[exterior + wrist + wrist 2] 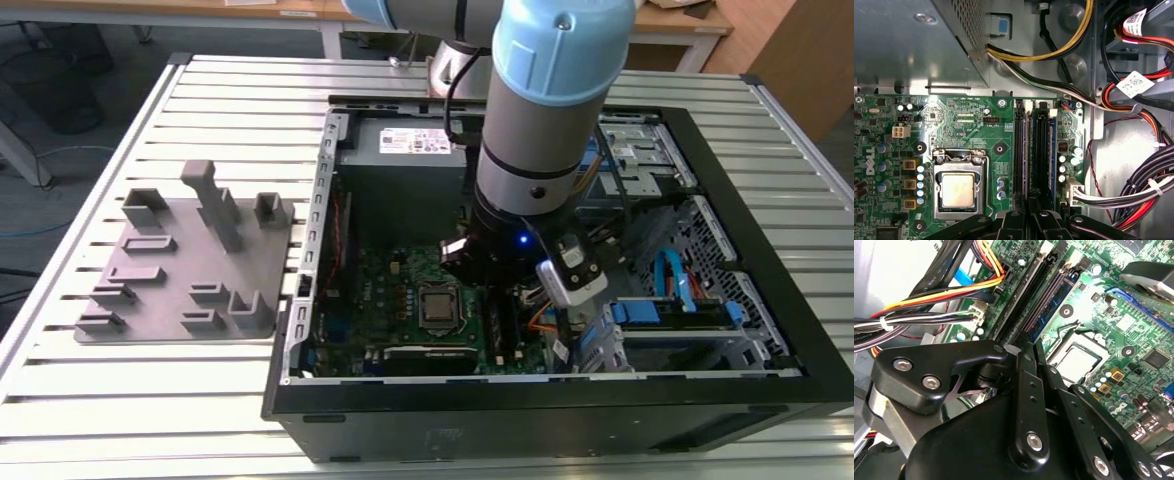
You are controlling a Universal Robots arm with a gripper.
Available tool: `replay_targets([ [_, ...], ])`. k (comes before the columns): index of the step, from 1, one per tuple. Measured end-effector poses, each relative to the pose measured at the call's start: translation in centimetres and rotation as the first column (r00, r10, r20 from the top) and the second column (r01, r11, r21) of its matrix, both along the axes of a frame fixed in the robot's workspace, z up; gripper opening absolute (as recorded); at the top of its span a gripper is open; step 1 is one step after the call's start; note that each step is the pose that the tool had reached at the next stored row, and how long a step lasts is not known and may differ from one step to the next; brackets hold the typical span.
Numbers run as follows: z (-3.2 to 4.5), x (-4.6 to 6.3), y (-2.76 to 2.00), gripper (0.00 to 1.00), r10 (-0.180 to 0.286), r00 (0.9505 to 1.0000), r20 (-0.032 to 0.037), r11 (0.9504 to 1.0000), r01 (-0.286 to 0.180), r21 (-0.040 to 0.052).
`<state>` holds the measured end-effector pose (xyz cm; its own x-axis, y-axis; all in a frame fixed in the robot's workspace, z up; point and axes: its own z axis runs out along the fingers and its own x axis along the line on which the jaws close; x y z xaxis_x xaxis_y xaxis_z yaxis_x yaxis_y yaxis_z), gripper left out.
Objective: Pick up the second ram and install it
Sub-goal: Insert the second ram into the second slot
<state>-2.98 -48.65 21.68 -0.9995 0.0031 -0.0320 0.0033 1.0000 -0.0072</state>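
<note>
Second ram (1040, 150) (my read, not certain) is the long dark strip seen edge-on in the first wrist view. It lies along the memory slots (1021, 150) just beside the CPU socket (958, 190), on the side away from it, and it runs straight out from the end effector (1038, 222). A bluish stick (1052, 145) stands one slot farther from the socket.

The grey fixture (180, 270) sits on the tabletop (160, 400), well apart from the socket and outside the PC case (561, 415), w/ no stick on its posts. So pick-up looks done and you're at the install step.

The arm is down inside the case, w/ the end effector right over the memory slots. It's nearly closed, most likely pinching the stick; can't tell if the stick is seated.

Judgement: seating calls for the stick square to its slot, a straight push down, both end clips catching, and staying clear of the cable bundle (1134, 195) on the far side from the socket.
</note>
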Motion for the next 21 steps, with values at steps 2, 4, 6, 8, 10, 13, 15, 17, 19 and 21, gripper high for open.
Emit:
replay_targets([
  [2, -0.02, 0.01, 0.00, 0.14, -0.001, 1.0000, 0.0000, 1.0000, 0.001, 0.0000],
  [4, -0.04, 0.03, 0.00, 0.14, -0.003, 1.0000, 0.0001, 1.0000, 0.003, 0.0004],
  [6, 0.02, 0.03, 0.01, 0.14, -0.003, 1.0000, 0.0004, 1.0000, 0.003, 0.0009],
  [8, 0.14, 0.03, 0.01, 0.14, -0.003, 1.0000, 0.0008, 1.0000, 0.003, 0.0010],
  [10, 0.24, 0.02, -0.01, 0.14, -0.003, 1.0000, 0.0008, 1.0000, 0.003, 0.0008],
  [13, 0.33, 0.02, -0.14, 0.14, -0.004, 1.0000, 0.0007, 1.0000, 0.004, 0.0007],
  [15, 0.33, 0.03, -0.36, 0.14, -0.007, 1.0000, 0.0007, 1.0000, 0.007, 0.0007],
  [17, 0.33, 0.07, -0.39, 0.14, -0.013, 0.9999, 0.0007, 0.9999, 0.013, 0.0008],
  [19, 0.32, 0.06, -0.39, 0.14, -0.019, 0.9998, 0.0006, 0.9998, 0.019, 0.0005],
  [21, 0.30, 0.07, -0.40, 0.14, -0.024, 0.9997, 0.0007, 0.9997, 0.024, 0.0007],
])
